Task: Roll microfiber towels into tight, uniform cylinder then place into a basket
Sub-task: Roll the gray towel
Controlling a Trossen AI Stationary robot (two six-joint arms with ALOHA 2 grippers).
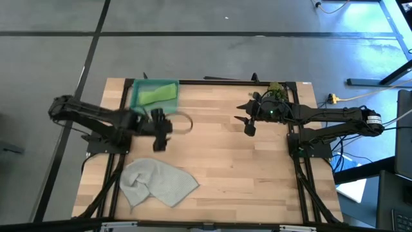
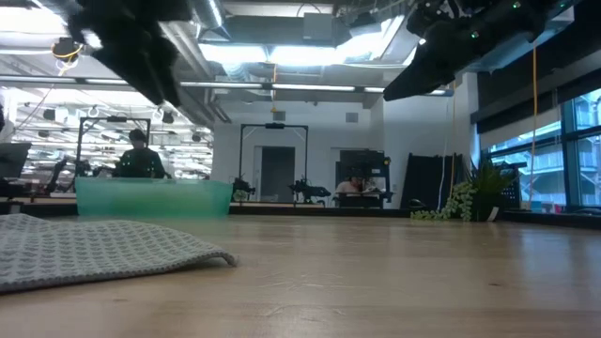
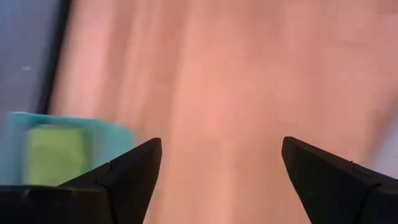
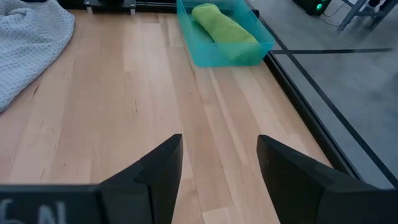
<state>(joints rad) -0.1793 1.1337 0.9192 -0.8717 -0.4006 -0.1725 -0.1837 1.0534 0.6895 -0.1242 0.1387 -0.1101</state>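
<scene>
In the basket (image 4: 227, 46) the green towel (image 4: 222, 30) sits rolled; the grey towel (image 1: 158, 182) lies crumpled on the surface (image 1: 244, 167). Looks soft and floppy, so I'd pinch an edge. Left gripper (image 1: 158, 131) and right gripper (image 1: 248, 121) fingers both released, empty.

We are seeing a light wooden table (image 1: 232, 161) sitting on a black frame over grey floor (image 1: 193, 51). A leafy plant sprig (image 2: 462, 202) is lying at the far right edge. Beyond it, a person (image 2: 139, 156) is sitting in the room, and a yellow plug (image 1: 333, 98) is lying on the floor.
</scene>
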